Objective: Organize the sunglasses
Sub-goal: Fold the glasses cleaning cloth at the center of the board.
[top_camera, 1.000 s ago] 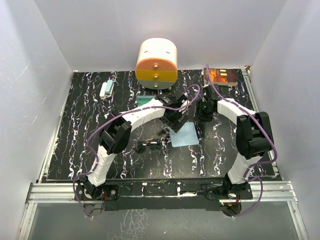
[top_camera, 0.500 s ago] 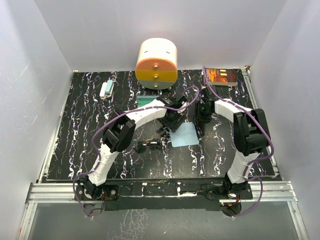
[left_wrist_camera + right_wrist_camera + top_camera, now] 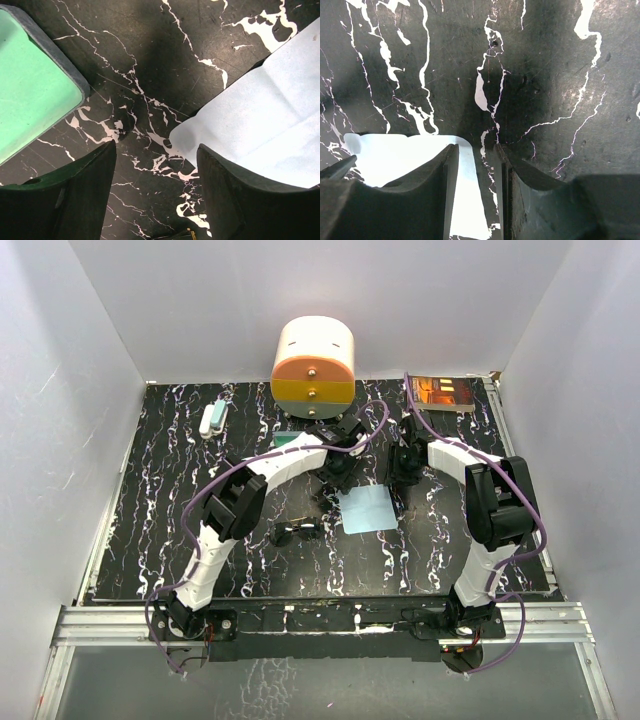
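Contact has not been made with the sunglasses. In the overhead view they lie on the black marbled table to the near side of the left gripper, toward the arm bases, apart from its fingertips and well apart from the right gripper. Whether their arms are folded is too small to tell. The left gripper's fingers are spread wide and hold nothing, with only bare table and one corner of the light-blue cloth in the gap. Outside one finger sits the case, its teal lining facing up, so it looks open and ready to take the glasses. Outside the other finger the cloth lies flat, probably for wiping or wrapping before the glasses are stowed. That wide spread over the spot between case and cloth reads as a hand readied for a pick rather than one mid-grasp. A small golden glint at the bottom edge of the left wrist view, on the wrist side of the gap, may be part of the frame, but I cannot tell. The right gripper's fingers are drawn narrow with a slim strip of table showing between them and nothing held. A corner of the cloth runs beneath one finger and stops short of the other. My judgement is that this narrow stance suits pinching or pinning the thin cloth edge, so that arm seems set for the cloth while the left arm would have to draw back toward the bases to reach the glasses.
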`<action>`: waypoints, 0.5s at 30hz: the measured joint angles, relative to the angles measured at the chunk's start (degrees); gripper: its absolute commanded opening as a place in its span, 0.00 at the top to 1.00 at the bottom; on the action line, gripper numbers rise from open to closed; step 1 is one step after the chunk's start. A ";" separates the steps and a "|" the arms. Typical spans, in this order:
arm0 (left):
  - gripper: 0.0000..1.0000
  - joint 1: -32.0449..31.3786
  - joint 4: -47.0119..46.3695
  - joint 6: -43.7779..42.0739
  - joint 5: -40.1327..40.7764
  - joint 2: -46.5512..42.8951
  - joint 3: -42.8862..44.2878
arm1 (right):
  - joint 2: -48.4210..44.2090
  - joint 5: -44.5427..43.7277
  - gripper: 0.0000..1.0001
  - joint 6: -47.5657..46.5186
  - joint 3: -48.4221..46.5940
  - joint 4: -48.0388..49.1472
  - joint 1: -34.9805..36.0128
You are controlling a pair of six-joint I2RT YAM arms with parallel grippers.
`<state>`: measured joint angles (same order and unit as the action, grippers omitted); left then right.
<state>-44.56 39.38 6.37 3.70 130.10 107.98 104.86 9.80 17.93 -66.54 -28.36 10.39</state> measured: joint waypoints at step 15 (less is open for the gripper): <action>0.44 -0.02 -0.79 3.08 -0.74 1.49 0.13 | 0.11 -0.68 0.61 -0.11 0.00 0.44 0.57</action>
<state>-44.58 38.59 9.45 2.96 131.59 108.12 104.97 9.13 17.82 -66.54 -27.92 10.96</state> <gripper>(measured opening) 0.595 0.386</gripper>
